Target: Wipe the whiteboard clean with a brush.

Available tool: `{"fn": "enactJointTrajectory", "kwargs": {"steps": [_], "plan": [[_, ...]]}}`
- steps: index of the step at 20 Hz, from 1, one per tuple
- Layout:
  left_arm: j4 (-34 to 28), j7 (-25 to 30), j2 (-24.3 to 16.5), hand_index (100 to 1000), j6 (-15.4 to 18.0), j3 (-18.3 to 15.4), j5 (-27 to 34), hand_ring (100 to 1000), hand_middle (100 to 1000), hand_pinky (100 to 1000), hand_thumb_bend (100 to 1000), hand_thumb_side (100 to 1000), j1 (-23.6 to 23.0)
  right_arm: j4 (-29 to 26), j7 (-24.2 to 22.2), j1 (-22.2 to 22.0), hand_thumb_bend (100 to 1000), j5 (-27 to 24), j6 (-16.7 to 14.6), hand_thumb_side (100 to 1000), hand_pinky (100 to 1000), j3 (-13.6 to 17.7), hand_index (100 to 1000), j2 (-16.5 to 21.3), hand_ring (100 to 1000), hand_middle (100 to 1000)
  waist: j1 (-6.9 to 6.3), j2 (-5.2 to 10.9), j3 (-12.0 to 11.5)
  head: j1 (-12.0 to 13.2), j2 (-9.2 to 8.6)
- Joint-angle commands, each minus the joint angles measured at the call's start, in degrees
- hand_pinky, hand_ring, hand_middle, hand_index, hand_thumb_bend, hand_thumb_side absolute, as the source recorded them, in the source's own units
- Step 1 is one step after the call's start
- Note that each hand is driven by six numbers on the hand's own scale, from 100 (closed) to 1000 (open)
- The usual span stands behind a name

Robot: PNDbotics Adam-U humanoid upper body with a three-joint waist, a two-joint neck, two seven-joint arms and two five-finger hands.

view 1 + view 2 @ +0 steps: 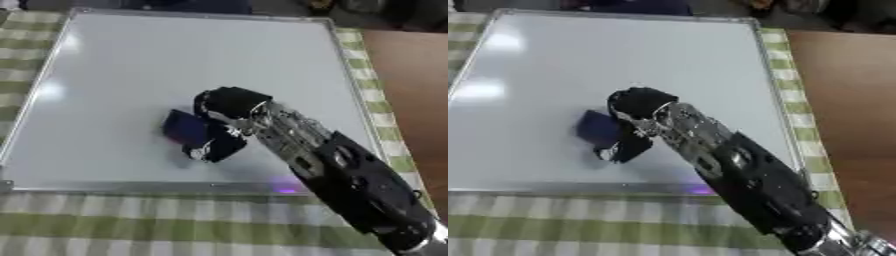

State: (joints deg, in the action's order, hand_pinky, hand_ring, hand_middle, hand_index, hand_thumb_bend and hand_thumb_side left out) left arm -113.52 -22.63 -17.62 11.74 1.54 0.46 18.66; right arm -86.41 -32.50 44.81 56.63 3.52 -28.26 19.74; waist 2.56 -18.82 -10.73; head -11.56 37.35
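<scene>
Reaching in from the lower right corner, nearest the camera, the robot's black and silver right arm [350, 180] is stretching up and leftward over the whiteboard [131, 65]. Its right hand [229, 107] is curling its fingers around a dark blue brush [184, 127], pressing it against the board a little below and left of the whiteboard's centre. The whiteboard is lying flat on a surface covered by a green and white checked cloth [131, 220], which is showing below and to the right of the board. Almost all of the whiteboard is looking white and bare, with only glare patches near its left edge; no writing is visible, though the patch under the hand and brush is hidden, so the wiping seems largely finished. A small purple glint [286, 189] is showing on the whiteboard's bottom frame. Bare brown wood [416, 90] is lying right of the cloth. Only the arm, hand and brush are blocking part of the board. The left hand is not appearing.
</scene>
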Motion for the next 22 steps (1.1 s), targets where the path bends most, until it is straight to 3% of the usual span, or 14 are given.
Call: {"fn": "enactJointTrajectory", "kwargs": {"steps": [1, 22], "plan": [[-1.07, 0.31, -0.58, 692, 0.09, 0.17, 0.09, 746, 745, 625, 248, 1000, 0.55, 0.2, 0.69, 0.75, 275, 0.12, -0.14, 694, 686, 0.82, 100, 0.57, 808, 743, -0.24, 0.83, -0.2, -0.24, -0.63], [-1.07, 0.67, -0.42, 691, 0.11, 0.44, 0.26, 748, 747, 627, 241, 1000, 0.79, 3.69, 1.53, 1.17, 324, 0.08, -0.6, 649, 682, 1.29, 100, -0.09, 804, 743, -0.22, 0.18, -0.97, -0.59, -1.57]]}}
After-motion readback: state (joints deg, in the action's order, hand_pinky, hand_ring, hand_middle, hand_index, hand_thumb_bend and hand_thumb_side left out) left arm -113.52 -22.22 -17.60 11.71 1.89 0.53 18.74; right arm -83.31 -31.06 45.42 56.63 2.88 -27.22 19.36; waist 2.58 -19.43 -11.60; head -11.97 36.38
